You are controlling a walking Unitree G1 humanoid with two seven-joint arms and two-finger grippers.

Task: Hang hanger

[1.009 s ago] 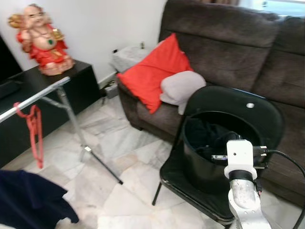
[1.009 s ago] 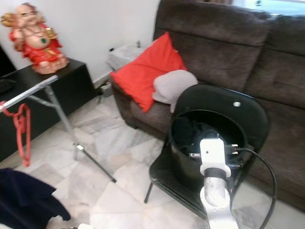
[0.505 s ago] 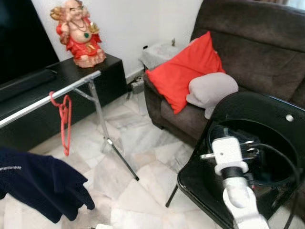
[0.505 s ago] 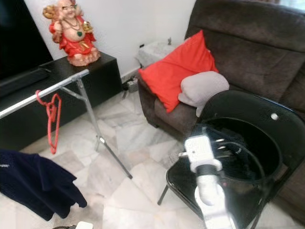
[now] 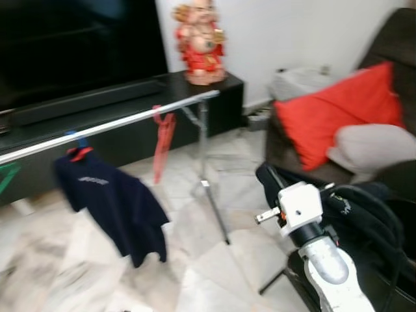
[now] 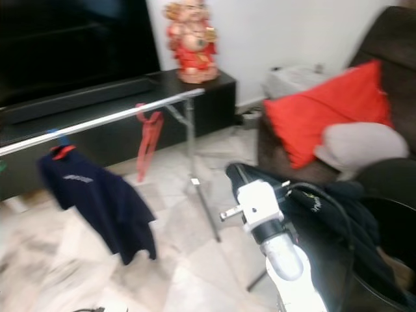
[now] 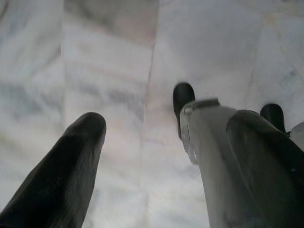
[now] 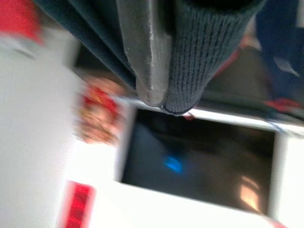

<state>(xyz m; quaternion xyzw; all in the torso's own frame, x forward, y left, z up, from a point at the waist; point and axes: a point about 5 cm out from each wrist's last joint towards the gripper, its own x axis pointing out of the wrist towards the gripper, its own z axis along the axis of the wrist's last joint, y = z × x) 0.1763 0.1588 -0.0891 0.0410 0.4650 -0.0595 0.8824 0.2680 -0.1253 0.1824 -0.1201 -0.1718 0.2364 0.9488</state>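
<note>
A silver clothes rail (image 5: 130, 120) runs across the room from the left. On it hang a navy T-shirt (image 5: 114, 201) on a hanger and an empty red hanger (image 5: 162, 140). My right gripper (image 5: 268, 179) is raised at the lower right, in front of its white wrist (image 5: 298, 207), and points toward the rail. It is shut on a dark knitted garment (image 5: 354, 218), which trails back behind the arm. My left gripper (image 7: 166, 123) hangs open over the marble floor with nothing between its fingers.
A black TV cabinet (image 5: 130, 91) with a red figurine (image 5: 201, 42) stands behind the rail. The rack's slanted leg (image 5: 211, 188) reaches the floor ahead. A sofa with a red cushion (image 5: 344, 110) and a grey cushion (image 5: 374, 146) lies to the right. A black bucket (image 6: 390, 227) is beside my arm.
The camera has swung left, bringing the rail and navy T-shirt into view. My right arm has risen out of the black bucket with the dark garment.
</note>
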